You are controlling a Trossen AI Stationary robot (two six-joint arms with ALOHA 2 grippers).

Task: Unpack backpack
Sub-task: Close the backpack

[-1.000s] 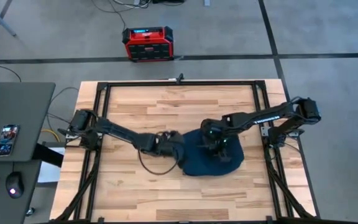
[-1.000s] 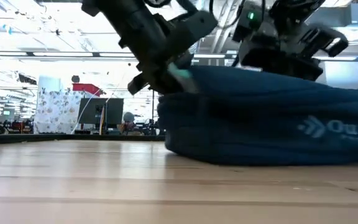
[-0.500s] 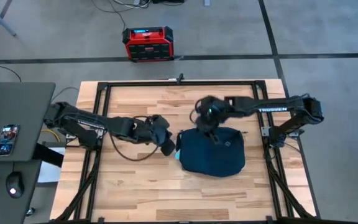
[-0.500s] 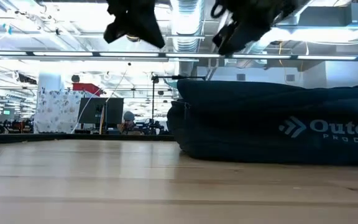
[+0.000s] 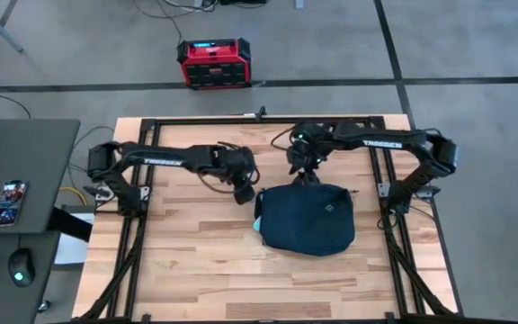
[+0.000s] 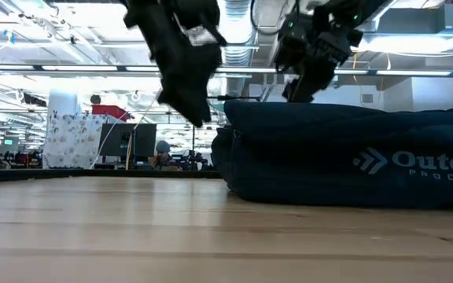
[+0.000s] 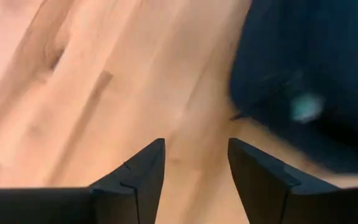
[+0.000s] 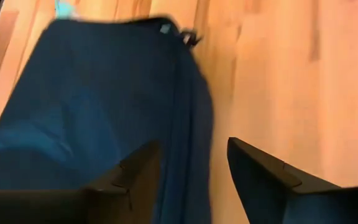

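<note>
One backpack point(image 5: 307, 219), dark navy and rounded, lies flat on the table point(image 5: 196, 270) just below both raised grippers. Only the low view shows its pale lettering (cut off). Left gripper point(image 7: 191, 171) and right gripper point(image 8: 188, 171) both hang spread, empty.

backpack point(image 5: 306, 219): soft matt cloth (navy) | table point(image 5: 205, 270): smooth pale wood planks

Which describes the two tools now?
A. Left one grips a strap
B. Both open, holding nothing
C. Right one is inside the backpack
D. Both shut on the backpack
B: the left tool and right tool are empty, off the backpack.
</note>
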